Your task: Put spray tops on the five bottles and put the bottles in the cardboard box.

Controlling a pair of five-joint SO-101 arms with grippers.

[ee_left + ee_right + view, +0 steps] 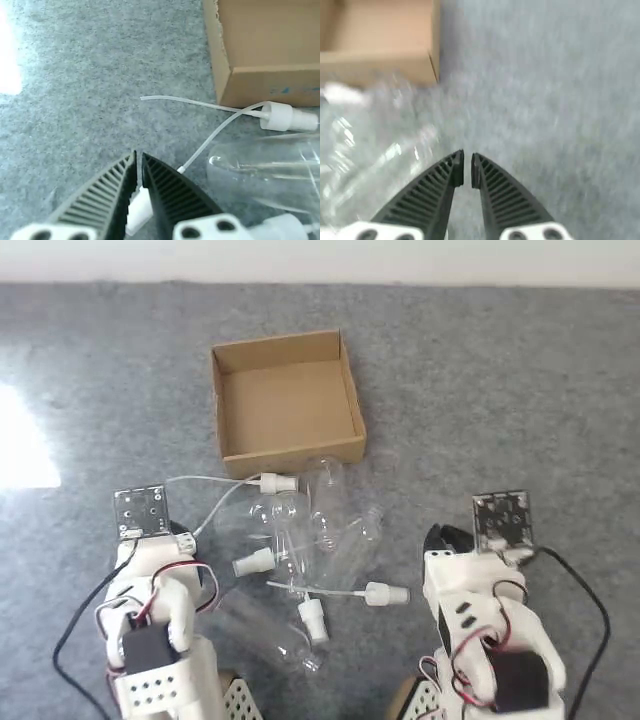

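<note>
- The left gripper [138, 156] has its jaws drawn nearly together, with a narrow slit between the tips. A white piece shows deeper in the slit, but it is not held.
- The right gripper [467, 155] has its jaws equally narrow, with nothing between them.
- The clear plastic bottles [345, 545] lie on their sides in an overlapping pile between the two grippers. The open brown cardboard box [290, 445] stands just beyond the pile.
- The white spray tops [385, 593] lie loose among the bottles. One thin dip tube [210, 145] ends just beside the left gripper's tip.
- Risk: the bottles are round and smooth, so a narrow or off-centre grasp is likely to roll or squirt one away.
- Risk: the tubes cross the pile, so lifting one top may drag its neighbours or bend a tube.
- Risk: a bent tube may miss the bottle neck.
- Risk: the light box may slide if nudged.
- Writing: faint bluish marks [285, 91] on the box wall are too small to read. No label is legible on the bottles.
</note>
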